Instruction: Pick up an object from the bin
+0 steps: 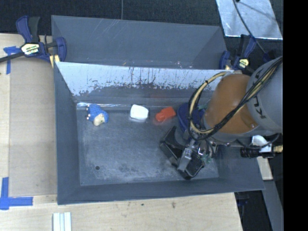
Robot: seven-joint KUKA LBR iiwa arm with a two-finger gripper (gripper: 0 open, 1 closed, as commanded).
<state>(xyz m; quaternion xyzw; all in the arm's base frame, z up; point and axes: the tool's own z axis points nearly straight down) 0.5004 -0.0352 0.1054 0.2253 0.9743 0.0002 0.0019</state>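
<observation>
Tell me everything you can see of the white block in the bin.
The white block is small and squarish with rounded corners, plain and matt, perhaps foam or plastic. It lies flat on the bin floor, close to the foot of the back wall. In the view, a blue-and-cream thing lies to its left and an orange-red thing to its right, both apart from it. Nothing but the floor touches it. The gripper is off at the front right, well clear.
</observation>
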